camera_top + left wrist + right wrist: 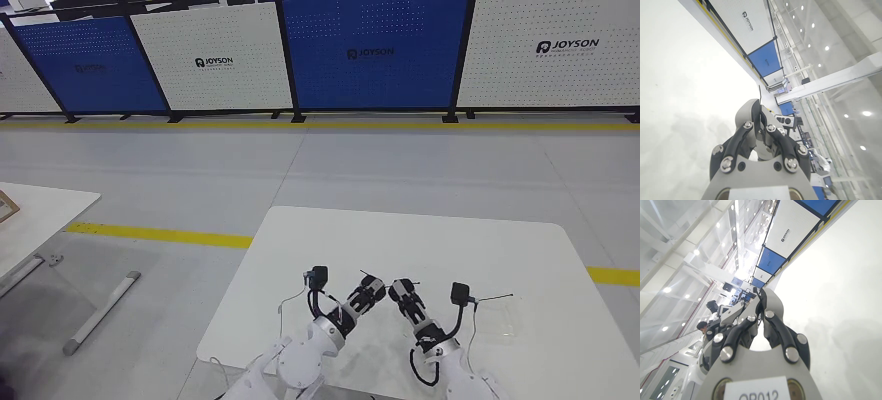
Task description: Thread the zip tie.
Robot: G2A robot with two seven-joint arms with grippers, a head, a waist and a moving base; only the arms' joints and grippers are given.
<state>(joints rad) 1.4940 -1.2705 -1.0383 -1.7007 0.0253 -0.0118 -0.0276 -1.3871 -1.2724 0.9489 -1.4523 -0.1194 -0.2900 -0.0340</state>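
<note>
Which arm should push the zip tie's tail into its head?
Probably left: the left fingers pinch the zip tie's thin tail, sticking out free; the right fingers hold the head end.

- White counter (500, 250): smooth, matt surface.
- Black zip tie (759, 92): thin, smooth plastic strip.
- Shells of left gripper (760, 106) and right gripper (759, 295): matt grey; links black; rivets polished metal.

2 grippers are held side by side over the near part of the table (420, 230), the left gripper (372, 286) just left of the right gripper (399, 290). A zip tie (759, 93) is pinched in the left gripper, its end sticking out past the tips. A strip (756, 292) is pinched likewise in the right gripper. A plastic bag (503, 322) is laid on the table right of both.
</note>
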